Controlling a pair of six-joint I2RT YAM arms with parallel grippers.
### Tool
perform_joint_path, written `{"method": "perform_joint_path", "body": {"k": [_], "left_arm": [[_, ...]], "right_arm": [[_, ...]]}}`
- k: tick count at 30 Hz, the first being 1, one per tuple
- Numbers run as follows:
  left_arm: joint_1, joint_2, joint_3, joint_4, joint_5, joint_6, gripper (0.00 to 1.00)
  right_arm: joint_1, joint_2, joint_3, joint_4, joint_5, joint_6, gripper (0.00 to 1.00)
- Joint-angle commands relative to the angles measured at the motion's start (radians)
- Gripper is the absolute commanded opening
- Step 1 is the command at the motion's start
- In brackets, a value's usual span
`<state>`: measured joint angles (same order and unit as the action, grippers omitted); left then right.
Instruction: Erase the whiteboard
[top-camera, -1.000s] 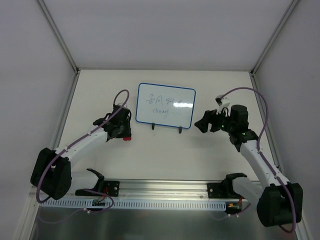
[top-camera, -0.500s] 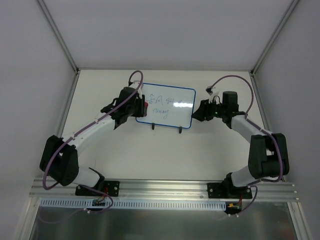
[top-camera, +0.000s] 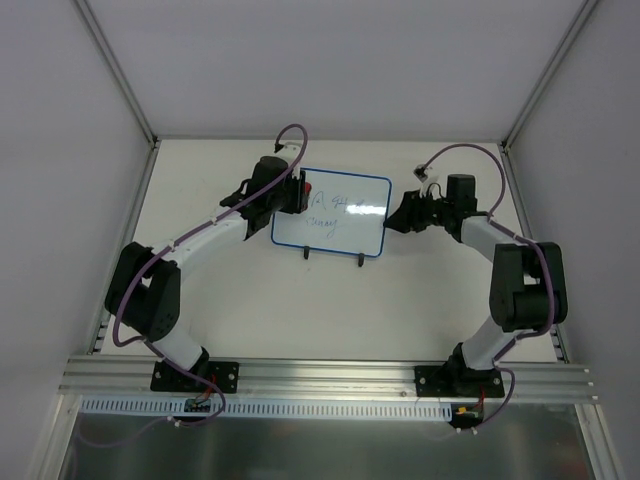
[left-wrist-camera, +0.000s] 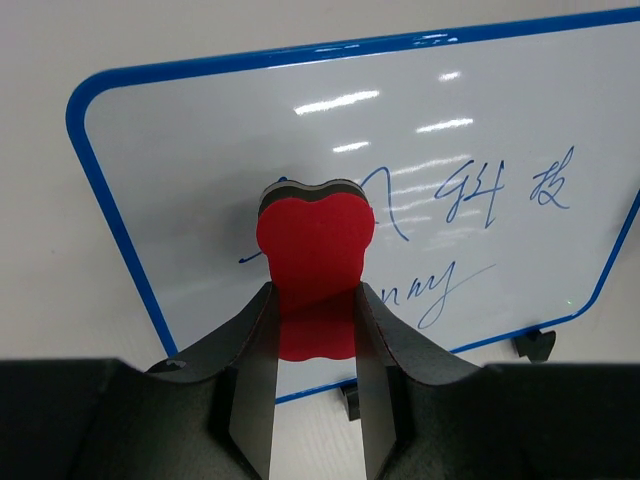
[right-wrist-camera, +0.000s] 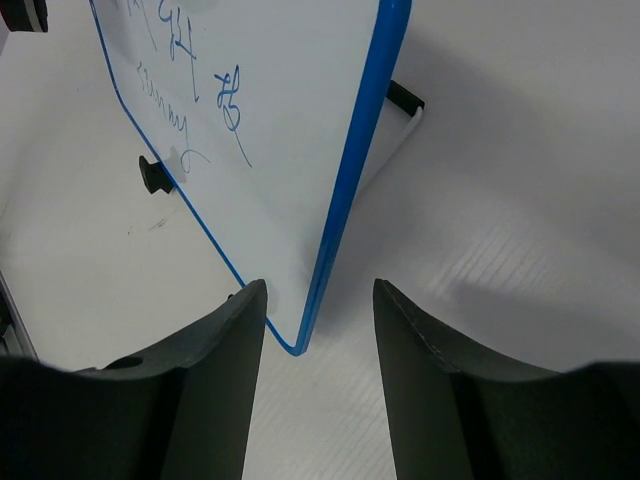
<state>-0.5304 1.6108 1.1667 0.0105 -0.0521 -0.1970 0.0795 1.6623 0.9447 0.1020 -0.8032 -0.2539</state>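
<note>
White table, your whiteboard mid-table, long axis left-right, writing facing the arm bases. Your left gripper clenches the red eraser at its upper-left. Your right gripper straddles its right edge, fingers unclenched.

On my remote feed I've got a plain white matte tabletop, boxed in by pale grey wall panels at the back and both sides. Bare aluminium corner posts slant up. A slotted aluminium rail runs along the near edge, with a brushed metal sheet below it. The light's soft and even.
</note>
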Motion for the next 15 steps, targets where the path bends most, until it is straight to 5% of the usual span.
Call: {"method": "perform_joint_path", "body": {"k": [1, 15], "left_arm": [[-0.003, -0.003, 0.028, 0.059, 0.017, 0.034, 0.00], [-0.003, -0.018, -0.007, 0.075, -0.011, 0.053, 0.00]], "right_arm": [[-0.010, 0.013, 0.057, 0.031, -0.057, 0.013, 0.51], [-0.009, 0.114, 0.105, 0.038, -0.156, 0.113, 0.43]]}}
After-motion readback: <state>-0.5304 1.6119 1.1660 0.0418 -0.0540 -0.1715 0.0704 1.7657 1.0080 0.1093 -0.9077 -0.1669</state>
